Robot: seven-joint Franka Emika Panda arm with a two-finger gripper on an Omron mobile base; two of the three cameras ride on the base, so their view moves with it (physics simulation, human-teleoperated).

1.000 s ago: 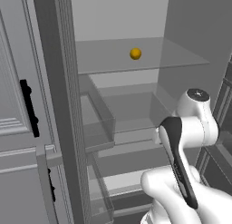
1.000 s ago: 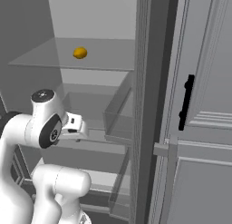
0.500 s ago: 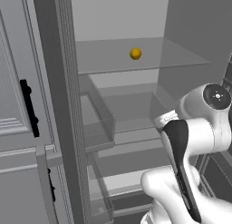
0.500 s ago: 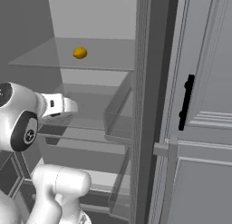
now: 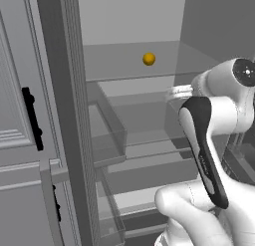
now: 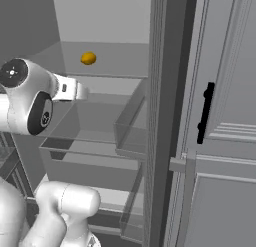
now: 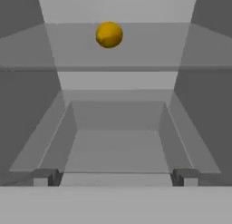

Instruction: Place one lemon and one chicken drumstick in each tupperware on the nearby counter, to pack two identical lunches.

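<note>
One lemon rests on the upper glass fridge shelf, at about twelve o'clock from the claw and well apart, deeper in. Claw spread wide, holding nothing, above the clear drawer. Lemon's long axis too small to tell.

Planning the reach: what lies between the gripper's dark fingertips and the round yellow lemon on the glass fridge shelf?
In the hand view, only the front edge of the glass shelf stands between the gripper and the round yellow lemon; nothing else.
</note>
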